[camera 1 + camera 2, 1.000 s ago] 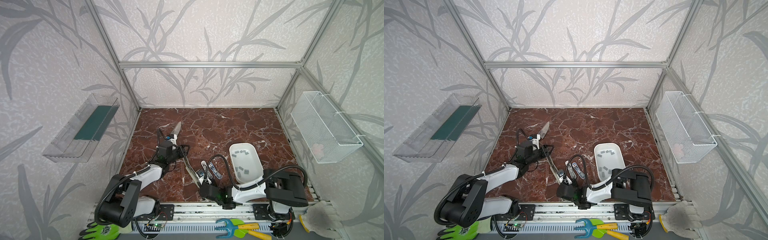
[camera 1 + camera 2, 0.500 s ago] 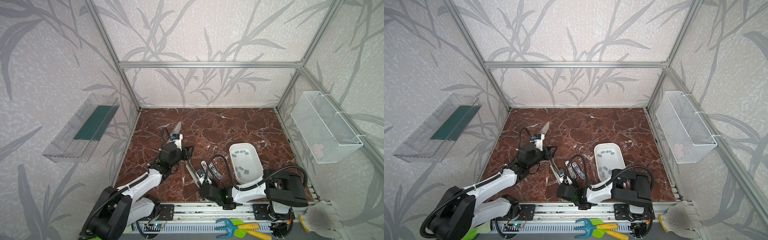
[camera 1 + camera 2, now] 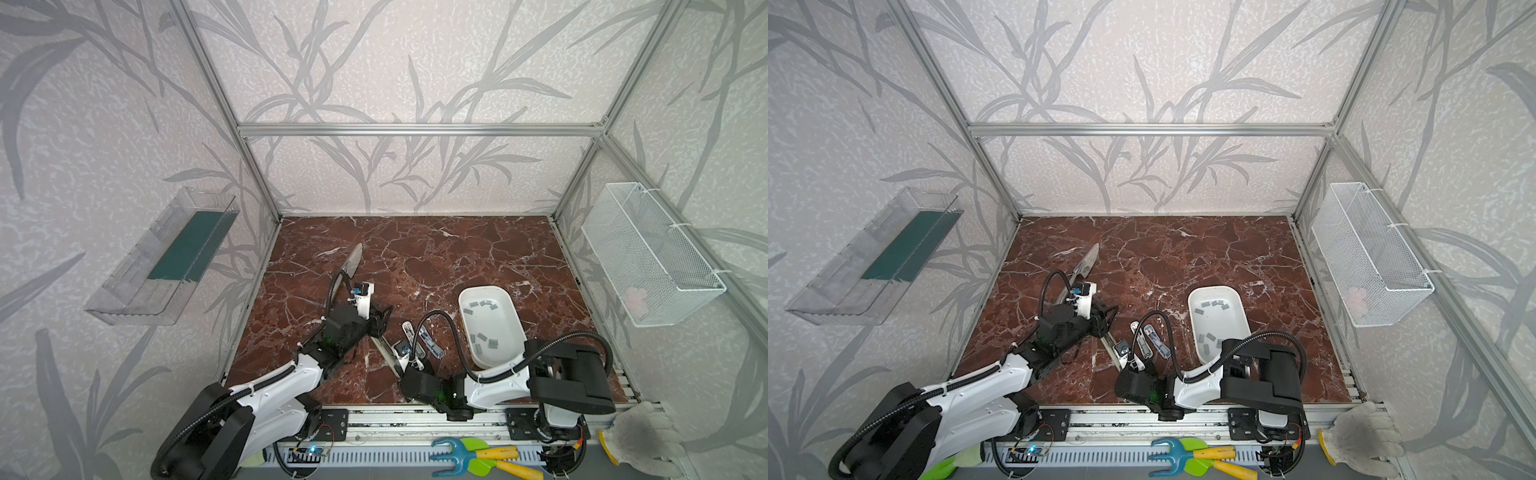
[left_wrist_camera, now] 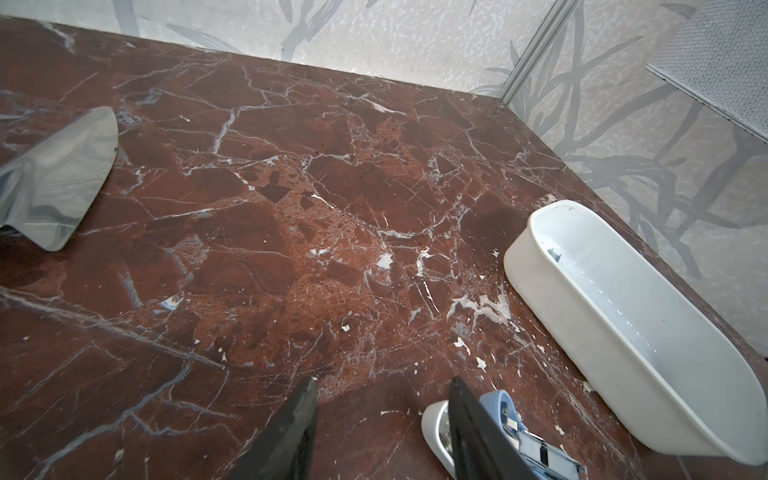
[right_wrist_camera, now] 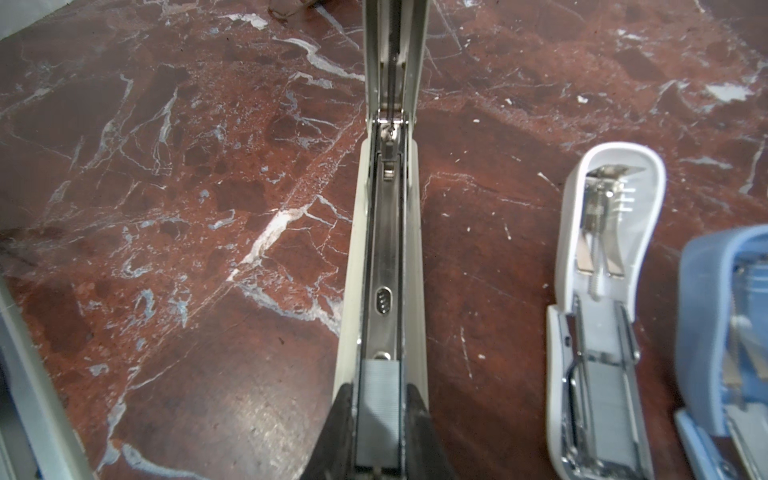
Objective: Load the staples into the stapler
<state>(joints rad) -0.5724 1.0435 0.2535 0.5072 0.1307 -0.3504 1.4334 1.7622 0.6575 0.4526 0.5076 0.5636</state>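
Honestly, your right gripper (image 5: 380, 432) is pinched on the long stapler, with a staple strip (image 5: 379, 399) seated in it, by the surface's front edge. The left gripper (image 4: 380, 424) hangs empty, jaws apart. Strips are probably light, thin and brittle, so hold the long edges gently. Spare staples (image 3: 484, 304) sit in the white tray (image 3: 492, 322) right of centre.

The tabletop (image 4: 291, 208) looks like glossy red-brown marble, the tray (image 4: 582, 324) smooth white plastic, the stapler (image 5: 384, 249) channel polished metal, the staples (image 5: 379, 399) dull ribbed grey metal.
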